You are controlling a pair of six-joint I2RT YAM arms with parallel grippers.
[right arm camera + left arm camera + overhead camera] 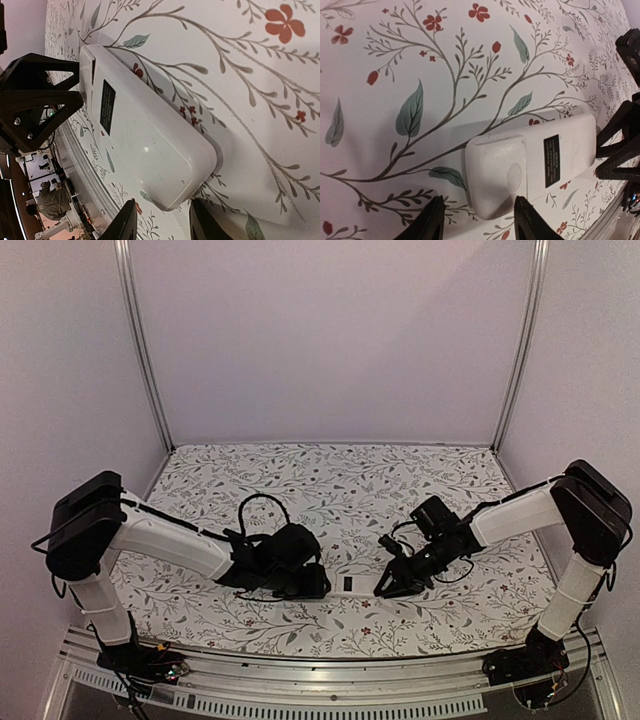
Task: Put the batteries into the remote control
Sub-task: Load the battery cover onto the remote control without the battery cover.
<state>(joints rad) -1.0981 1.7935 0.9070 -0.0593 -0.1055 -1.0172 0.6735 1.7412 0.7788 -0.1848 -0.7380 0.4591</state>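
Back-up white remote control (535,160), one spread gripper at each end.
At the left gripper (479,210) the fingers (434,222) stand apart with the remote's rounded end reaching into their gap; whether either finger touches it I cannot tell. Farther along its back sits a dark rectangle (551,160). Past the far end is the right gripper (162,210), fingers also apart, that end just ahead of them on the floral tablecloth (395,60).

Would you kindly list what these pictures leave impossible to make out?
- Batteries: seen in no view; the remote control, its back shut, would hide any inside.
- Button face: turned down against the table, every view.
- Label print: blurred, both wrist views.
- Left fingers: bases cut by the left wrist view's bottom edge.
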